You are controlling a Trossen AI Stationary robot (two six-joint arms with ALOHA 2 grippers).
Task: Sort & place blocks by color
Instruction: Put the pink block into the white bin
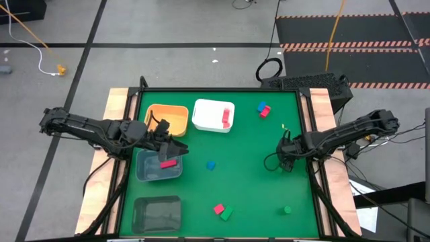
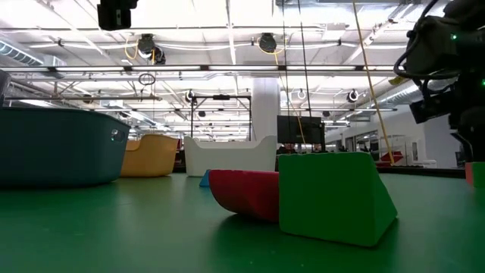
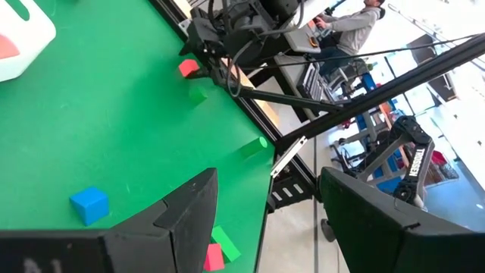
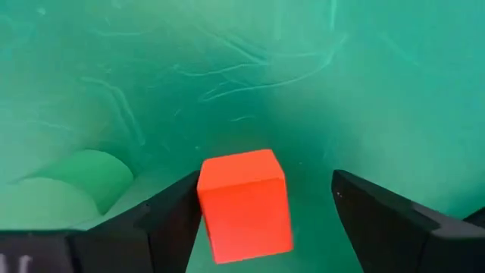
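My left gripper (image 1: 176,149) hovers open over the clear grey bin (image 1: 142,176), where a pink bar (image 1: 168,163) lies. Nothing is between its fingers (image 3: 269,220). My right gripper (image 1: 283,160) is low over the table's right side and open. A red cube (image 4: 244,203) stands on the mat between its fingers, close to one of them, with a green cylinder (image 4: 68,189) beside it. Loose blocks rest on the mat: a blue cube (image 1: 211,165), a red and green pair (image 1: 222,212), a green piece (image 1: 287,210), and a blue and red pair (image 1: 263,109). My right gripper comes down over the red cube (image 4: 227,189). One finger (image 4: 170,216) stands right beside the cube's side and the other is well apart from it. Whether that finger touches the cube I cannot tell. The cube sits on the mat.
An orange bin (image 1: 176,111) and a white bin (image 1: 205,117) holding a pink-red bar (image 1: 227,115) stand at the far edge. A dark grey bin (image 1: 138,214) sits at the near left corner. A person (image 3: 356,23) sits beyond the table's right side.
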